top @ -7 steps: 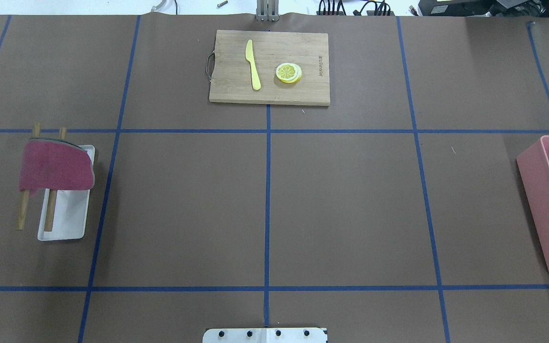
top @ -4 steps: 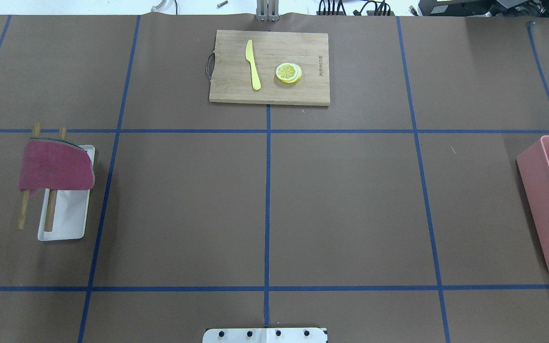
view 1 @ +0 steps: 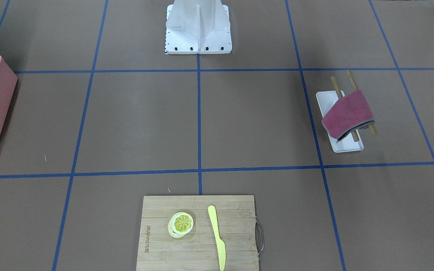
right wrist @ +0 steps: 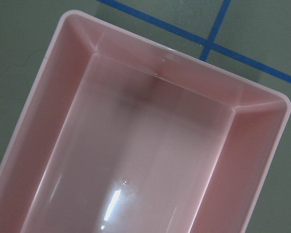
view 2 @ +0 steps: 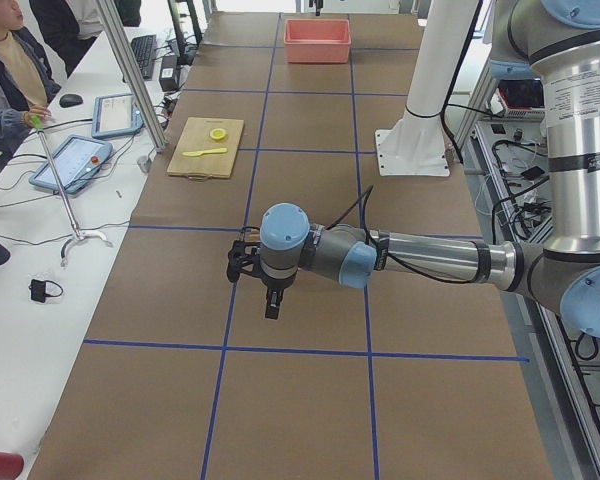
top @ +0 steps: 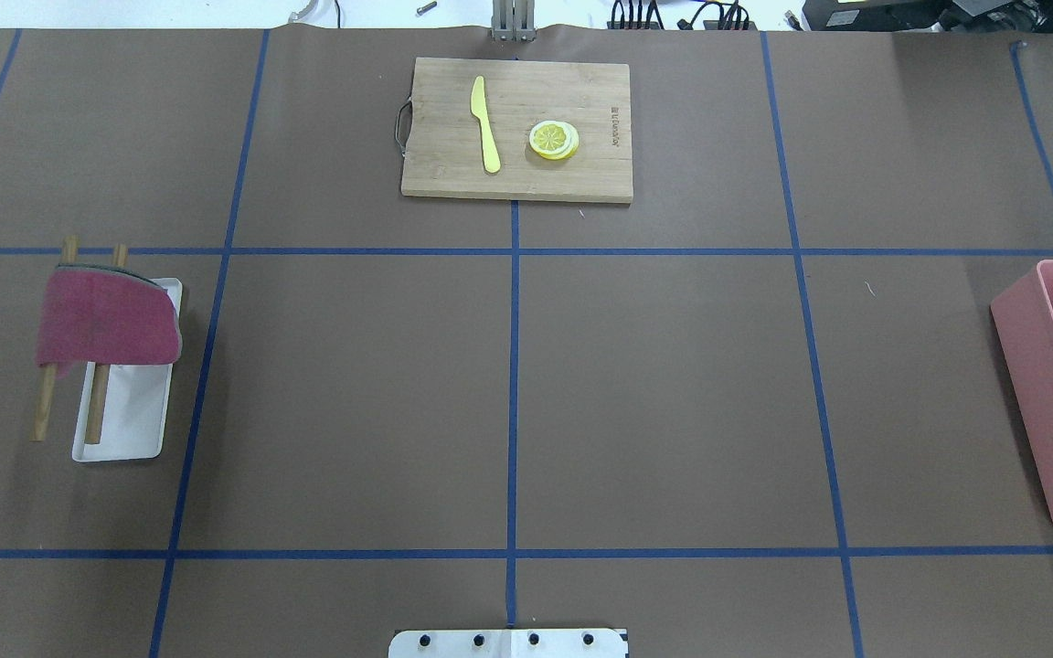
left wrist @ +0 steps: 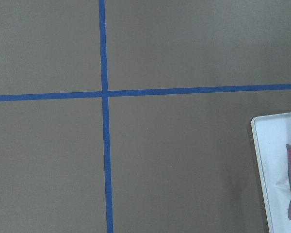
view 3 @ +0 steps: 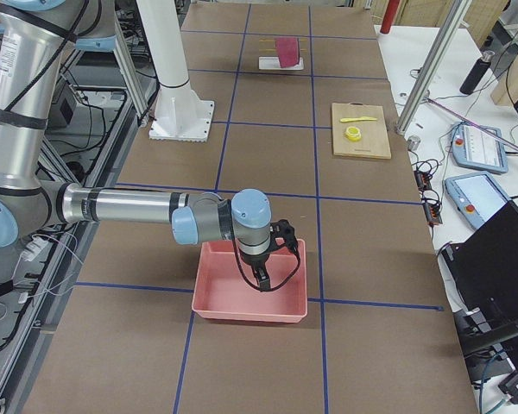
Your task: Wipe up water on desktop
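Nothing moved; blue tape lines [top: 513,411] cross the matte brown desktop [top: 664,402].

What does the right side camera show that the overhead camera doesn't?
Only the right side view shows the right arm, with the right gripper hanging over the bin, and tablets on a side table. Only the overhead view shows the handle of the board and its printed lettering. Both show the desktop, board, knife, lemon slices, red cloth, white tray and bin.
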`<state>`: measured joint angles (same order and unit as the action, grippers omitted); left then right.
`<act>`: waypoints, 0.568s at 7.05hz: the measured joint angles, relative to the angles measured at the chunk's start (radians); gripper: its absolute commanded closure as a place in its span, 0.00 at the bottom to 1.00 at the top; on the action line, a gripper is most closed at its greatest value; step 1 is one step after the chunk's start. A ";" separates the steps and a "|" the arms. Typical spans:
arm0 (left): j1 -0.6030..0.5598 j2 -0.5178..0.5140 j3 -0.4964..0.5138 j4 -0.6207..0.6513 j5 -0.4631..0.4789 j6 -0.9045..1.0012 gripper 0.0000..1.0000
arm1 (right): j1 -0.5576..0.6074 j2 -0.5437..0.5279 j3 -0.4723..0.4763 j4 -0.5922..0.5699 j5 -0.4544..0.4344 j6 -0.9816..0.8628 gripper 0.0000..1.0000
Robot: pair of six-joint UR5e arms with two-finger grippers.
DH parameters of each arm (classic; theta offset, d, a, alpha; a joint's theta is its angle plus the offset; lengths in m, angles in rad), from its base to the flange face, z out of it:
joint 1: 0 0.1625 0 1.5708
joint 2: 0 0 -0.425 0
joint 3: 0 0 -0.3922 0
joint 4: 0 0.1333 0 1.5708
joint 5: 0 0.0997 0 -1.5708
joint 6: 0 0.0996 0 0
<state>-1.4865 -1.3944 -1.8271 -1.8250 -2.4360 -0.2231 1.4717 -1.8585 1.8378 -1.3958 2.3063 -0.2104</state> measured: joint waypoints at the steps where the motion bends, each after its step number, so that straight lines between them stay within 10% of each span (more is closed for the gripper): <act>1: 0.001 0.001 0.008 -0.030 -0.010 0.001 0.02 | 0.000 0.007 0.002 0.000 0.002 0.001 0.00; 4: 0.009 0.005 0.022 -0.162 -0.017 -0.007 0.02 | 0.000 0.017 0.008 0.003 0.008 0.031 0.00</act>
<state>-1.4777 -1.3897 -1.8055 -1.9873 -2.4531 -0.2300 1.4716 -1.8420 1.8456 -1.3924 2.3147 -0.1794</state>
